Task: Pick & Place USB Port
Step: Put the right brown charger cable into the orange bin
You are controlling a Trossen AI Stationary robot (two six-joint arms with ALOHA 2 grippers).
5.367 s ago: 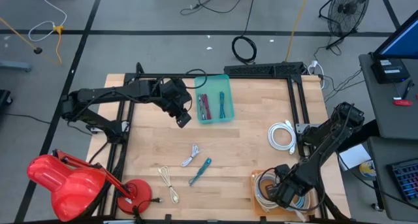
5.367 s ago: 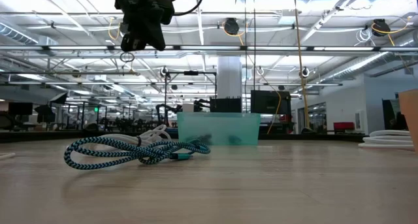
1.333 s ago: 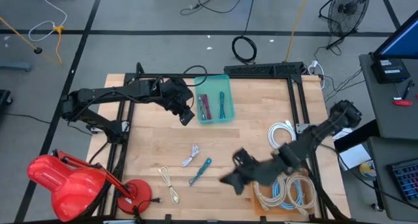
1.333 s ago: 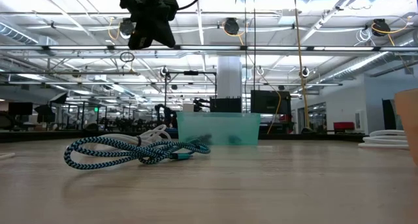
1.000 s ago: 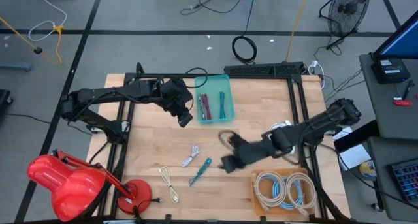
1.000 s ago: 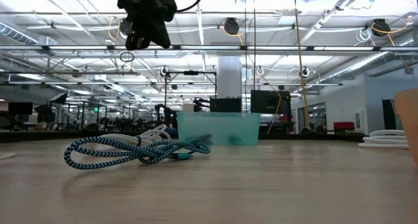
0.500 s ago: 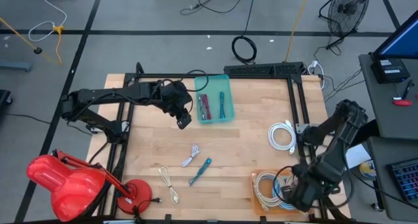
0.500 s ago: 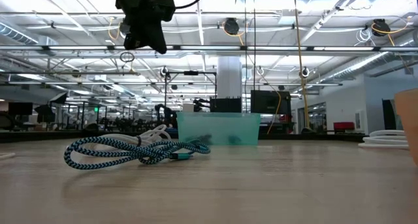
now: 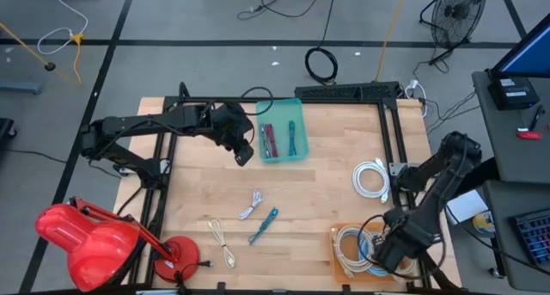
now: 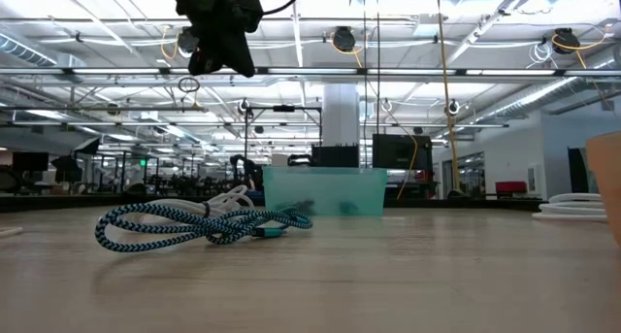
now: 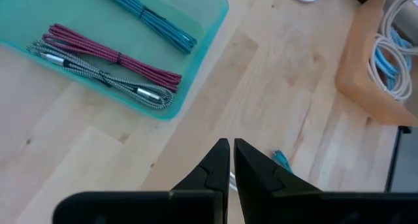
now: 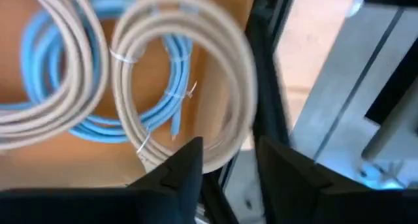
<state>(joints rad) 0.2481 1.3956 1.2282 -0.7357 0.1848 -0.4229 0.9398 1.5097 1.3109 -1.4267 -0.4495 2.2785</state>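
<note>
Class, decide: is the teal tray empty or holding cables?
Holding cables: the teal tray contains a teal cable, a red one and a grey one.

1. The floor (image 9: 172,20) is grey, crossed by dark taped lines.
2. A coiled black cable (image 9: 322,64) lies on it beyond the desk (image 9: 326,192), which is pale wood.
3. A standing fan (image 9: 455,15) is at the far right corner.
4. A red object (image 9: 82,239) sits beside the desk's near left corner.
5. In the low view, ceiling trusses and bright strip lights (image 10: 485,42) span a wide hall.
</note>
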